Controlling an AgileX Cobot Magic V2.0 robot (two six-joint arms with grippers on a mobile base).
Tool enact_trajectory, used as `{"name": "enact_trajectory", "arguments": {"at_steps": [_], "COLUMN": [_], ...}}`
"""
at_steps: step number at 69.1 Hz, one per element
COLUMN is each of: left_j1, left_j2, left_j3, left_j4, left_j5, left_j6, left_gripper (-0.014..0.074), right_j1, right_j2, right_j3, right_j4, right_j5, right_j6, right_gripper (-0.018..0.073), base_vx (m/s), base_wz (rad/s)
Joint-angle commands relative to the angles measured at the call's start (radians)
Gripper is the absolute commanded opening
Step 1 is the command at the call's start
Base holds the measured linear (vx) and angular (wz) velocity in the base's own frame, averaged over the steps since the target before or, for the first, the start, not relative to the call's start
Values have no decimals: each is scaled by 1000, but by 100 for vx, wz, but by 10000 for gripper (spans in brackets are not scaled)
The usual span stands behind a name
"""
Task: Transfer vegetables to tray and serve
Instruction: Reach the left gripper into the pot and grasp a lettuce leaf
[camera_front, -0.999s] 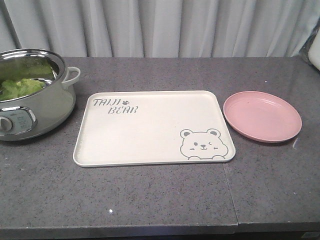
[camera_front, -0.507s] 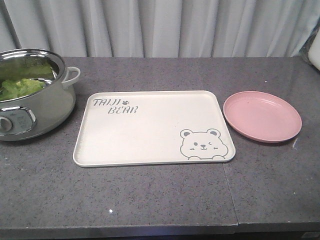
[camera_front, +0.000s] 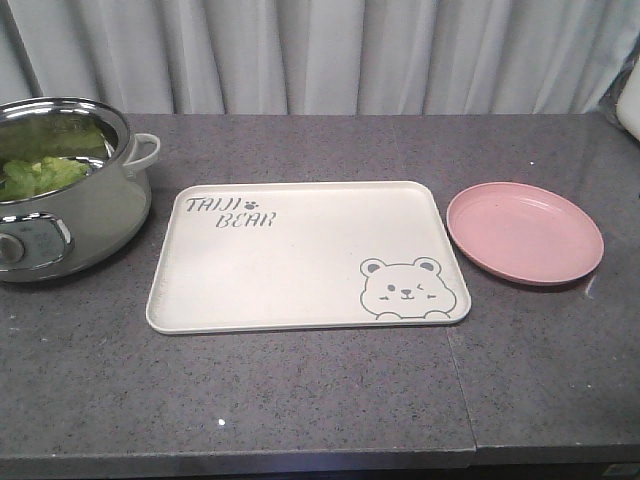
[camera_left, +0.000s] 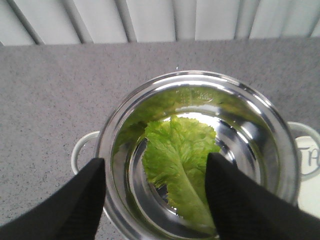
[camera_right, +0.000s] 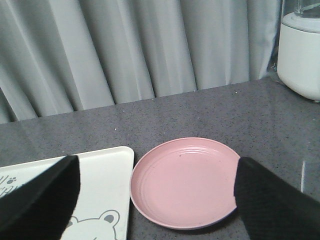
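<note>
**Leaf lies in the pot left of the tray; both grippers spread wide**

Nearest the front camera runs the grey speckled counter (camera_front: 300, 400), with a seam meeting the tray's near right corner. The tray (camera_front: 300, 255), cream-white with rounded corners, lies flat on it. Its "TAIJI BEAR" lettering sits at the far left corner and the winking bear at the near right corner.

Just right of the tray, with a narrow strip of counter between them, sits a round pink plate (camera_front: 524, 232). The right gripper (camera_right: 157, 162) hangs on the near side of this plate. Its two black fingers are set far apart and nothing is between them. The plate and the tray's bear corner show in the gap.

Left of the tray stands a polished steel pot (camera_front: 90, 210), one pale handle pointing toward the tray. The lettuce leaf (camera_left: 175, 160) lies on the pot's bottom, bright green and crinkly, its pale rib running toward the left wrist camera. The pot's shiny wall mirrors the green. The left gripper (camera_left: 155, 165) hovers on the near side of the pot with its black fingers wide apart, clasping nothing. The leaf shows between them, untouched.

Beyond the tray, pale grey curtain (camera_front: 320, 55) folds hang behind the counter's far edge. Far right of the tray, by the curtain, stands a white appliance (camera_right: 300, 50).
</note>
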Motion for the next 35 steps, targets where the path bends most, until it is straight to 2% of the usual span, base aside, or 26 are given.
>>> {"name": "enact_trajectory", "arguments": {"at_steps": [1, 6, 17, 23, 35], "left_j1": [5, 5, 11, 19, 40], "left_j2": [122, 222, 347, 381, 396], "left_j3": [-195, -273, -288, -288, -284], "left_j4": [-6, -51, -70, -110, -115], "left_j5": [93, 117, 132, 144, 141], "left_j6": [23, 12, 2, 2, -1], "left_gripper": [434, 434, 435, 438, 438], "right_j1": [-1, -1, -1, -1, -1], "right_j2": [3, 3, 3, 3, 3], "right_j3": [-34, -34, -34, -34, -34], "right_j4": [-8, -8, -8, -8, -8], "right_j5": [-46, -31, 16, 20, 18], "right_j6": [-25, -35, -38, -40, -40], "right_gripper": [594, 594, 594, 594, 594], "base_vx": [0, 0, 0, 0, 0], "base_wz": [0, 0, 0, 0, 0]}}
